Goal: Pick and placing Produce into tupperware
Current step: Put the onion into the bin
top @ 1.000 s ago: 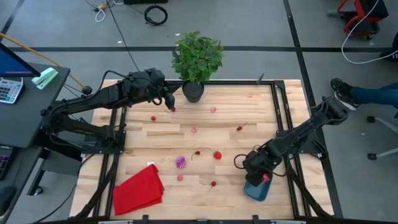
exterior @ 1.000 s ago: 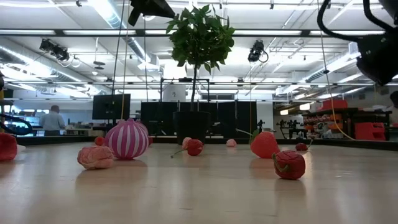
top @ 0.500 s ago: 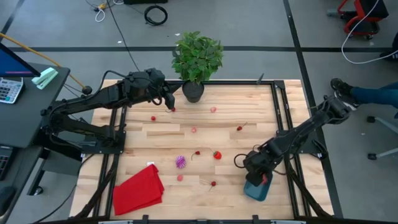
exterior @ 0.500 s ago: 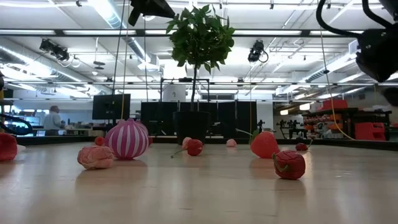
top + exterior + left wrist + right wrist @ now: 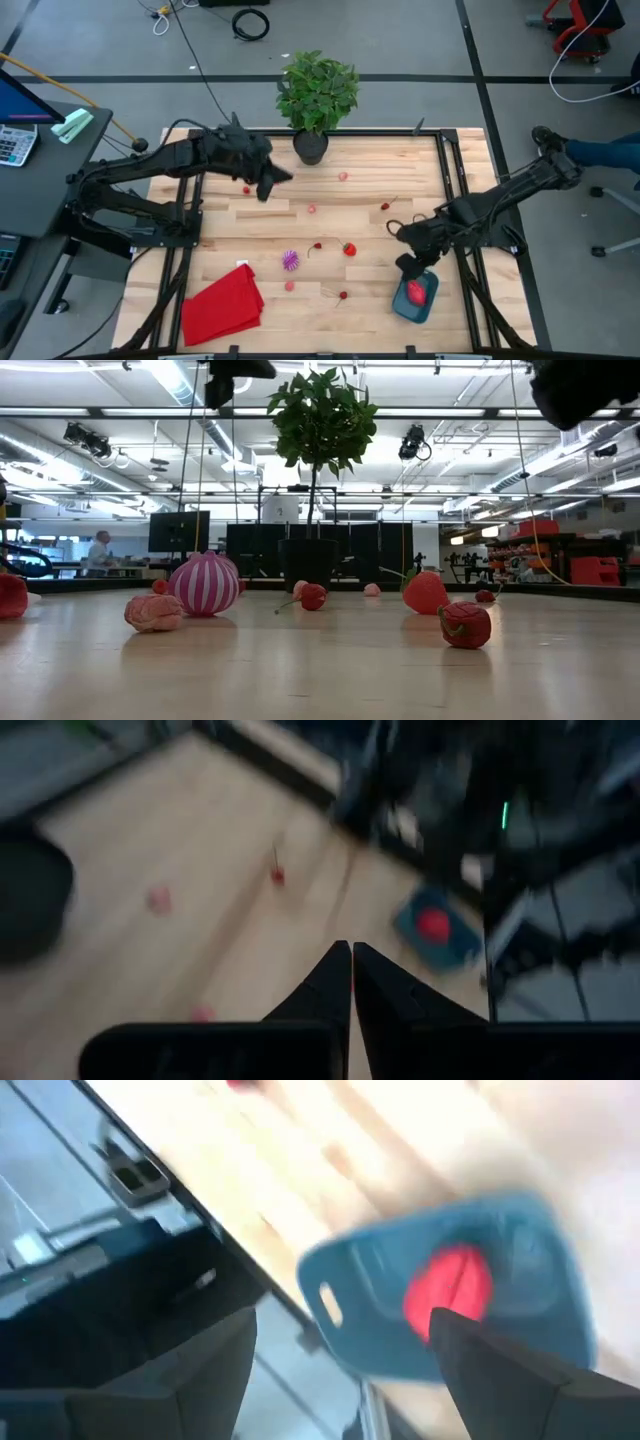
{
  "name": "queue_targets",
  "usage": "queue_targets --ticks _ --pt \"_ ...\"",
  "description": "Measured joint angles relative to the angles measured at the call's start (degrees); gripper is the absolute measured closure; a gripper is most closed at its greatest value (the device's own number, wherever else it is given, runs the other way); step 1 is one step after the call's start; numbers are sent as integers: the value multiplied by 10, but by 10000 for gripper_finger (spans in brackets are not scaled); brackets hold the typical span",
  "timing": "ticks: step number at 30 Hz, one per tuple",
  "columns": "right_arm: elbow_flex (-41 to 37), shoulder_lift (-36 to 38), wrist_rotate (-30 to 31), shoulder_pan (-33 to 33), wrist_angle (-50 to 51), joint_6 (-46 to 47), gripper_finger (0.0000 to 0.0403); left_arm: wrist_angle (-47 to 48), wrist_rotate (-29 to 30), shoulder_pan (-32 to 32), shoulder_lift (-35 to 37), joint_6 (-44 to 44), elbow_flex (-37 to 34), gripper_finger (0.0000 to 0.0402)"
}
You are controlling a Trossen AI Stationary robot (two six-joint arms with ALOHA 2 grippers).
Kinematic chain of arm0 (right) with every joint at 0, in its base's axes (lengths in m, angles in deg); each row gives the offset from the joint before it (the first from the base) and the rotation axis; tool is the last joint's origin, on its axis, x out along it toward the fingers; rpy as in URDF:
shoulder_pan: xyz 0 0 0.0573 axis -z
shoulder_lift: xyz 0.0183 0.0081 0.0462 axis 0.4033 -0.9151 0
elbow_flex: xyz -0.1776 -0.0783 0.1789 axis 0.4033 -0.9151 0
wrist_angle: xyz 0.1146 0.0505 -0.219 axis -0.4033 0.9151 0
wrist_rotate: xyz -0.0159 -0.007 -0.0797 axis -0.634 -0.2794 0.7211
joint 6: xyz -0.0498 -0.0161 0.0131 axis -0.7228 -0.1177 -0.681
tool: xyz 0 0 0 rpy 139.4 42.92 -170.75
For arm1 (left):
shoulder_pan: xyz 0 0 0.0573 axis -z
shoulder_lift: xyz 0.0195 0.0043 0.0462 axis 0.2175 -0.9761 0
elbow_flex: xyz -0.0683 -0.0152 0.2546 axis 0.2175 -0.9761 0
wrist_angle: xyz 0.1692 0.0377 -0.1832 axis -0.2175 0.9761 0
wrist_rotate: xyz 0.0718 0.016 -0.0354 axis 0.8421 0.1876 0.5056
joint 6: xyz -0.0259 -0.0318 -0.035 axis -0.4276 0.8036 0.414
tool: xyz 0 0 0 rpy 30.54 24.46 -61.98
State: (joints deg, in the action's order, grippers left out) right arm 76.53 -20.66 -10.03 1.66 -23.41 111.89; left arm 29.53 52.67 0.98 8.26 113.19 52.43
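Note:
The teal tupperware [image 5: 415, 297] stands at the table's front right with one red piece [image 5: 416, 292] lying in it. It also shows in the right wrist view [image 5: 530, 1260] with that piece [image 5: 450, 1285]. My right gripper [image 5: 408, 265] is open and empty, just above the tub's far side [image 5: 345, 1320]. My left gripper [image 5: 275, 180] is shut and empty over the back left of the table [image 5: 350, 952]. The purple-and-white striped piece [image 5: 290, 260] lies at the middle front and shows in the low view [image 5: 205, 584]. A strawberry [image 5: 349, 249] and small red and pink pieces are scattered between.
A potted plant in a black pot [image 5: 311, 147] stands at the back middle. A red cloth [image 5: 222, 305] lies at the front left. A cherry [image 5: 343, 295] lies just left of the tub. A person's shoe and leg [image 5: 560, 148] show off the table's right side.
The red piece now lies in the tub, and my right gripper has opened and pulled back from it. My left gripper has swung a little toward the table's middle.

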Motion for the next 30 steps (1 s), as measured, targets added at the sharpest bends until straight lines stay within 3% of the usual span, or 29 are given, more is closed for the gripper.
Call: queue_targets --ticks 7,11,20,30 --pt "0 36 136 43 0 -80 96 131 0 91 -23 32 -1 300" --pt "0 38 185 64 2 -127 96 134 0 164 -68 78 0 240" --pt "0 32 189 82 6 -220 96 144 32 252 -225 185 0 138" --pt "0 32 190 81 6 -250 96 103 33 266 -373 195 0 113"
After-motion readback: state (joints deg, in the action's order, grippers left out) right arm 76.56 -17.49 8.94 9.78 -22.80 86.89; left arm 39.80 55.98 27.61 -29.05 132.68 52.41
